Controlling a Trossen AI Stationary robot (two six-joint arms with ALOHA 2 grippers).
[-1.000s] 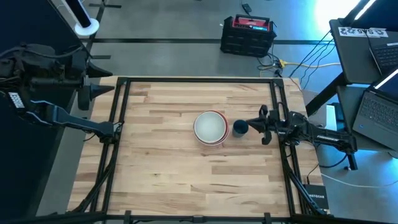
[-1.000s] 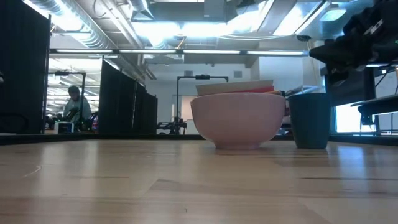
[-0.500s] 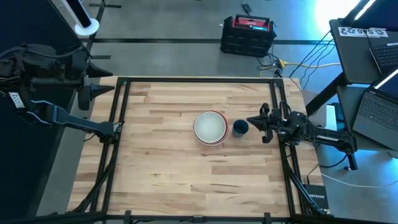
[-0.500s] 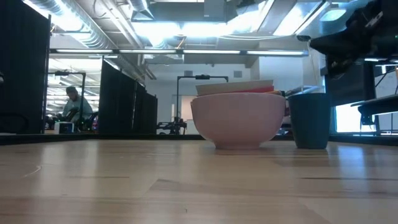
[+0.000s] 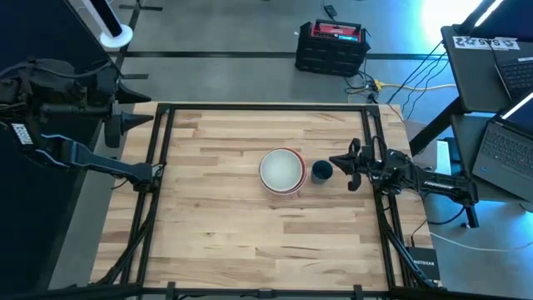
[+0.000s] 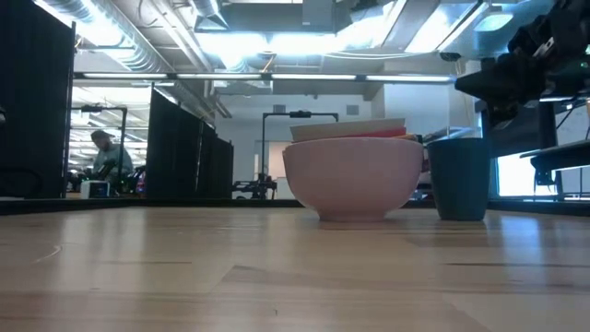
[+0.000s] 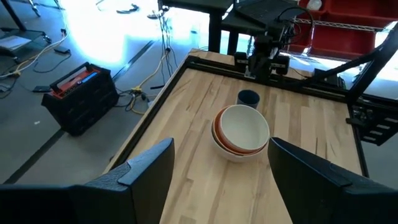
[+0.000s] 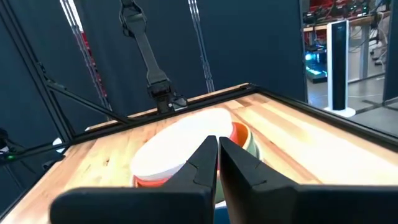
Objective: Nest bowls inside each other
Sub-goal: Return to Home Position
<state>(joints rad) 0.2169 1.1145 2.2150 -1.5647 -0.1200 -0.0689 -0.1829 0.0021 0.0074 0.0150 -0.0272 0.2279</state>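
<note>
Mid-table, one nested stack of bowls (image 5: 281, 170), white on top, orange and red rims showing under it. Just beside it, toward the right arm, a small blue cup (image 5: 321, 172). Touching the stack or not? Hard to say from here. Looks like the nesting itself is done, with only the arms left to park.

Right gripper (image 5: 336, 162) close by the cup and raised above it, going by the low view. Fingers (image 8: 204, 163) pressed nearly together, nothing between them. Left gripper (image 5: 136, 111) well apart, out past the table's left edge, fingers (image 7: 147, 169) spread wide and empty.

Now the danger. With the right gripper that near the cup, real risk of clipping it on any low or sideways swing. Could tip it, or shove it into the stack and slide the bowls off centre. Light plastic by the look of it, so not much of a knock needed. Safest bet: lift first, then draw away. From the left side, no threat to speak of, far too distant to touch anything.
</note>
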